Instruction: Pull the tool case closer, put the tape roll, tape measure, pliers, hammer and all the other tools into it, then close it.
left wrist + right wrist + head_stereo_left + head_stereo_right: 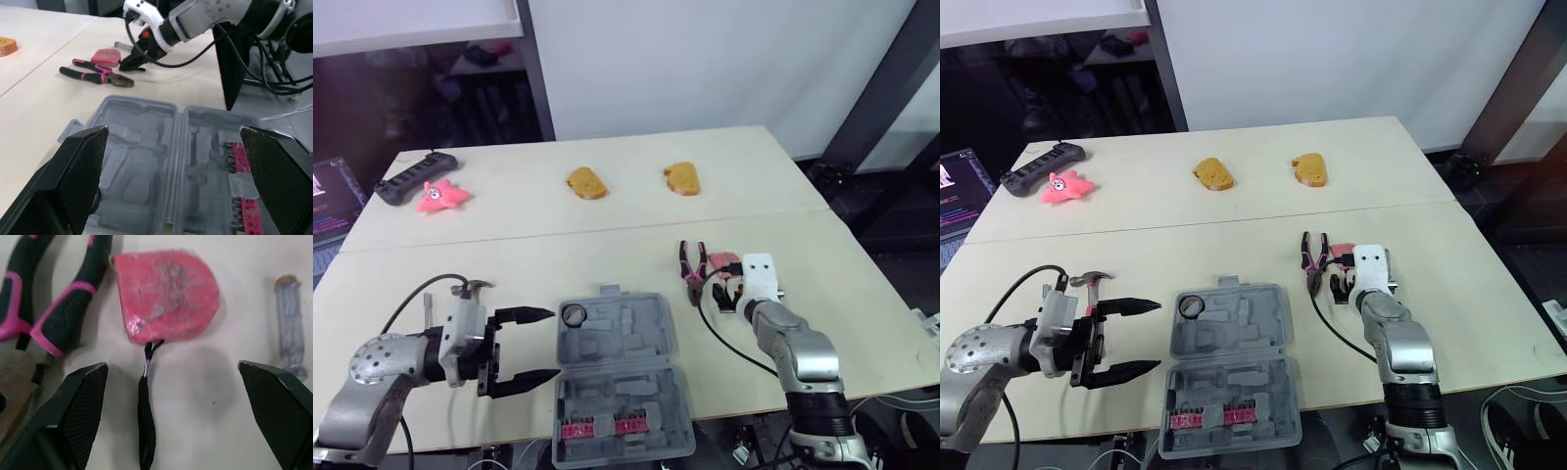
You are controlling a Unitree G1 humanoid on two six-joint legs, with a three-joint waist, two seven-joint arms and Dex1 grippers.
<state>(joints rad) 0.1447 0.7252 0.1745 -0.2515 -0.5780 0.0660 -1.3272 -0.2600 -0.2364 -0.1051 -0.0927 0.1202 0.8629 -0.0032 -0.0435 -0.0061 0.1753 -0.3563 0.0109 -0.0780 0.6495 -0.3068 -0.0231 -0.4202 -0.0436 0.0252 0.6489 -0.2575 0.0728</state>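
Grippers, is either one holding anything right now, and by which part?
Nothing is held. The left gripper is open beside the tool case; the right gripper is open by the pink tape measure, not touching it.

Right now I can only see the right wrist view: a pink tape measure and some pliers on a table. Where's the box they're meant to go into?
Observer: The tool case lies open near the robot's edge of the table, to the robot's left of the pliers.
Operator: Is anything inside it already?
Observer: Yes, the tape roll sits in the case's far left corner.
Operator: And the hammer I heard about?
Observer: The hammer is outside the case, off its left side, just behind the left arm's jaws, which stand wide open.
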